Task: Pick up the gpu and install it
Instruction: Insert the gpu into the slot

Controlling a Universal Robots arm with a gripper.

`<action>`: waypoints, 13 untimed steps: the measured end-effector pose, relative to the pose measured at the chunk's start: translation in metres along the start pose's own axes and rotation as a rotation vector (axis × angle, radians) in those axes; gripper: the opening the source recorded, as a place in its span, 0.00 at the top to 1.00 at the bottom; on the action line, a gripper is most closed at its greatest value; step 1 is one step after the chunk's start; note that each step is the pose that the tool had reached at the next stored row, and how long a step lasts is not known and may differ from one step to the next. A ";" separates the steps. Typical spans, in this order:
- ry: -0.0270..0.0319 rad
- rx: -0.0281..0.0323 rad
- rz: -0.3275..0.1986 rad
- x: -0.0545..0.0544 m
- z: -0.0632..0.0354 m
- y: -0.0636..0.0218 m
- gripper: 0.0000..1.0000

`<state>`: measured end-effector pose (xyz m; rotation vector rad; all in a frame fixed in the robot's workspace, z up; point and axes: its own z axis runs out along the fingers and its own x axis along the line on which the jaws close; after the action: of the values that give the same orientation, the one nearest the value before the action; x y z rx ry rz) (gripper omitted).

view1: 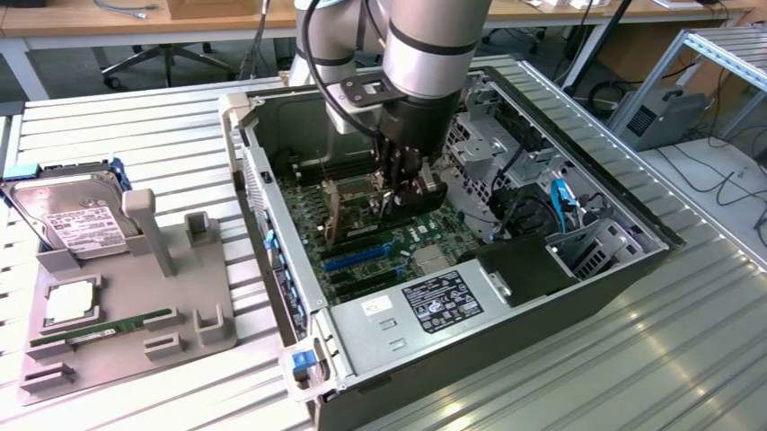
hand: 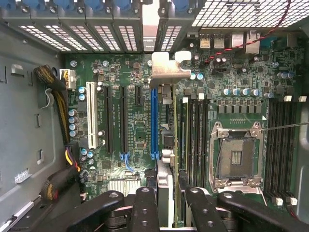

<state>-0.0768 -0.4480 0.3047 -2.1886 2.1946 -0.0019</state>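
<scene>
The gpu (view1: pixel 340 212) stands on edge inside the open computer case (view1: pixel 480 359), its greenish-brown board face showing over the motherboard. My gripper (view1: pixel 403 193) reaches down into the case and is shut on the card's upper edge. From the wrist I see the gpu (hand: pixel 166 145) edge-on between my two black fingers (hand: pixel 145 208), with its silver bracket (hand: pixel 166 67) at the slotted rear wall. My gripper (hand: pixel 170 208) holds the card right beside the long blue slot (hand: pixel 154 121). Whether the card sits in a slot I cannot tell.
On the exterior view's left, a grey fixture (view1: pixel 156 296) holds a silver hard drive (view1: pixel 72 220), a green RAM stick (view1: pixel 102 330) and a square chip (view1: pixel 70 301). Inside the case are the empty CPU socket (hand: pixel 236 154), cable bundles (hand: pixel 58 106) and a labelled power supply (view1: pixel 441 301).
</scene>
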 end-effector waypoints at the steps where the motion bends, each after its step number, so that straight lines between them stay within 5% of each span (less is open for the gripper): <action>1: 0.0000 0.0000 0.000 0.000 0.0001 0.0001 0.73; 13: 0.0001 0.0000 0.000 0.000 0.0014 0.0039 0.73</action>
<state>-0.0806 -0.4480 0.3032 -2.1886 2.1946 -0.0020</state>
